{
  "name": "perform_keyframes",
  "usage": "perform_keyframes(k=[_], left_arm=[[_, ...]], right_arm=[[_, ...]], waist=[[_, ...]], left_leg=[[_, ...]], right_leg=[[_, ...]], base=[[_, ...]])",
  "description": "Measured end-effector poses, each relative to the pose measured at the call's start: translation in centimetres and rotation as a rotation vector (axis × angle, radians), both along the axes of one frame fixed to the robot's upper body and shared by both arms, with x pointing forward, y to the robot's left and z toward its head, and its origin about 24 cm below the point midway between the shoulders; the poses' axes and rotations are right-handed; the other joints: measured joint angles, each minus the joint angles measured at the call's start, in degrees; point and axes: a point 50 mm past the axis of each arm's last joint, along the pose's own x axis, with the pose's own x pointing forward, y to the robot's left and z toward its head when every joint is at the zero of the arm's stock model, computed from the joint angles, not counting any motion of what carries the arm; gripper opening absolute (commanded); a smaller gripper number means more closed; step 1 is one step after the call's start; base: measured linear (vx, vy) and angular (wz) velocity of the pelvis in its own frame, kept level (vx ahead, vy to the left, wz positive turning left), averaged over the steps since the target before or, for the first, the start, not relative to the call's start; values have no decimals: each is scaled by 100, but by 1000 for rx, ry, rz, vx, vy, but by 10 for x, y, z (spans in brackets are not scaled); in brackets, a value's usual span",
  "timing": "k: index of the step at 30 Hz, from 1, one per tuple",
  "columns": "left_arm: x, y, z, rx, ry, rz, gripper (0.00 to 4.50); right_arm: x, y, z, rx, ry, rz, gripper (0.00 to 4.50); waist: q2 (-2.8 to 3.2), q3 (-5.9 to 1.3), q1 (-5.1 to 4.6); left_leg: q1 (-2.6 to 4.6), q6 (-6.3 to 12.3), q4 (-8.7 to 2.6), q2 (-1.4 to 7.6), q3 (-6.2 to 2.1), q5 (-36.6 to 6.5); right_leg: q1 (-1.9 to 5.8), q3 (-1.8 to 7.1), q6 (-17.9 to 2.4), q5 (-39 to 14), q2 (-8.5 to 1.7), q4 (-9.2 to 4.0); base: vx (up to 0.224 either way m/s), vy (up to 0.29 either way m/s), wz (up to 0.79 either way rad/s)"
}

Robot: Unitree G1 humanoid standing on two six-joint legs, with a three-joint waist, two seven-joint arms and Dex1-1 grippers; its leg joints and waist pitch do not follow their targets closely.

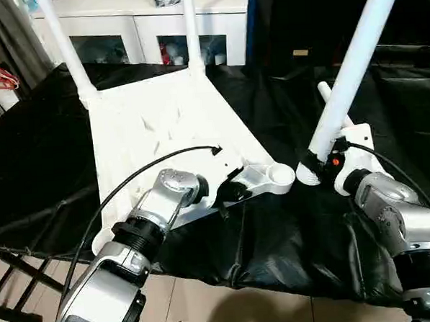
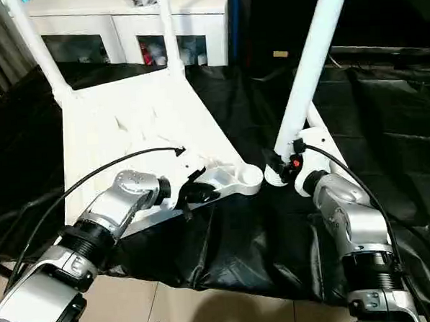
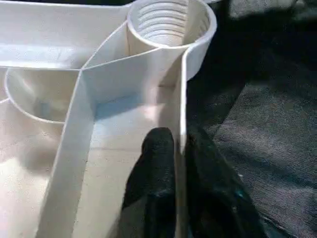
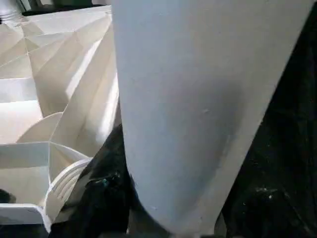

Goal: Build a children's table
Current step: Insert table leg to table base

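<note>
We are observing the small white plastic children's table top [image 1: 148, 128] lying ribbed underside up on the black-sheeted tabletop [image 1: 276, 230], with two white tube legs [image 1: 190, 25] standing in its far corner sockets. The left gripper [image 3: 179, 148] is pinching the thin white rim wall beside the empty threaded corner socket [image 3: 168, 22], its fingers [image 3: 158, 163] nearly together on either side. The right gripper [image 2: 280, 165] is gripping a long white tapered leg [image 2: 307, 62] near its lower end, tilted, just beside that socket.
</note>
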Motion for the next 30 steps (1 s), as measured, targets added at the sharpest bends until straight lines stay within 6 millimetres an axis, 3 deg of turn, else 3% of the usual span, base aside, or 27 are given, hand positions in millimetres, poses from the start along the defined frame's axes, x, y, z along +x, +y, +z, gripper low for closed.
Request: perform_keyframes(k=[6,11,13,16,20,30], left_arm=[[0,4,1,13,-2,-28,1],[-5,27,1,3,1,-93,0],[-10,35,0,-4,3,-133,0],[-14,37,0,-10,12,-176,0],[-18,41,0,-9,10,-198,0],[-20,42,-1,-15,4,-197,0]], right_arm=[[0,2,1,3,2,50,191],[-4,14,13,50,-5,216,191],[-8,23,19,69,-4,319,191],[-11,34,22,77,7,412,191],[-15,45,18,77,41,485,191],[-16,62,10,72,72,540,191]], waist=[[-2,1,-25],[-9,5,-60],[-13,6,-21],[-27,9,51],[-37,10,70],[-70,9,28]], left_leg=[[0,0,-2,0,0,0],[0,0,-10,1,0,0],[-1,0,-9,1,0,0],[-4,4,-8,0,3,3],[-3,5,-8,0,10,3],[-1,4,-12,0,11,3]], right_leg=[[0,0,0,0,0,0],[-2,-1,2,-1,1,0],[-2,-2,4,-3,0,-1],[-1,-1,4,-3,-3,-3],[-1,3,6,-5,-6,-2],[-3,4,14,-9,-6,0]], base=[[0,0,0],[0,0,0],[0,0,0],[0,0,0],[0,0,0],[0,0,0]])
